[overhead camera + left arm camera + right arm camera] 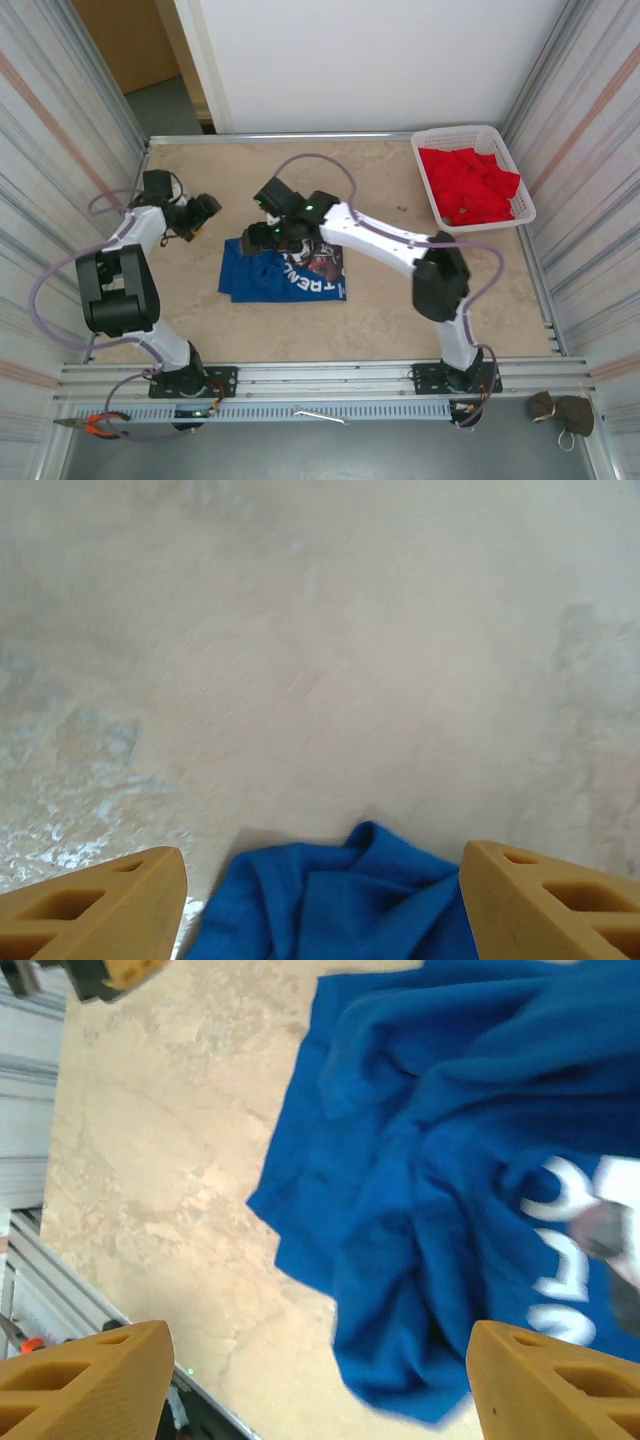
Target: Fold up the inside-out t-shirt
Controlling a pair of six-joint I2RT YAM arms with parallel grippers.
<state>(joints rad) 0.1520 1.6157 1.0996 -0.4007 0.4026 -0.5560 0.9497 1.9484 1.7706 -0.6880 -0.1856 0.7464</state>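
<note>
Left end effector (200, 213): jaws set wide apart, gripping nothing; it hangs over bare tabletop just beyond the far-left corner of the shirt.
Left fingers: in the left wrist view, two tan wedge-shaped fingers (100, 900) sit at the bottom corners. A rumpled blue edge of cloth lies on the tabletop between them. Whether the cloth touches either finger cannot be told.
Right end effector (262, 236): jaws spread wide, holding nothing; it is poised above the far-left part of the shirt.
Right fingers: in the right wrist view, the same tan wedge fingers (545, 1380) frame creased blue fabric and a strip of white lettering below them.
Task garment: royal-blue soft cotton t-shirt (250, 275), lying on the tabletop near the middle, slightly left of centre. It is a wrinkled, roughly rectangular bundle. The printed graphic and white letters face up on its right half.
Tabletop (400, 310): beige, mottled, stone-like surface.
Basket: white plastic lattice basket (450, 133) in the far-right corner, well apart from the shirt.
Basket contents: crumpled red garments (465, 185).
Near rail: orange-handled pliers (95, 425) lie at the left end, beside the left arm's base.
</note>
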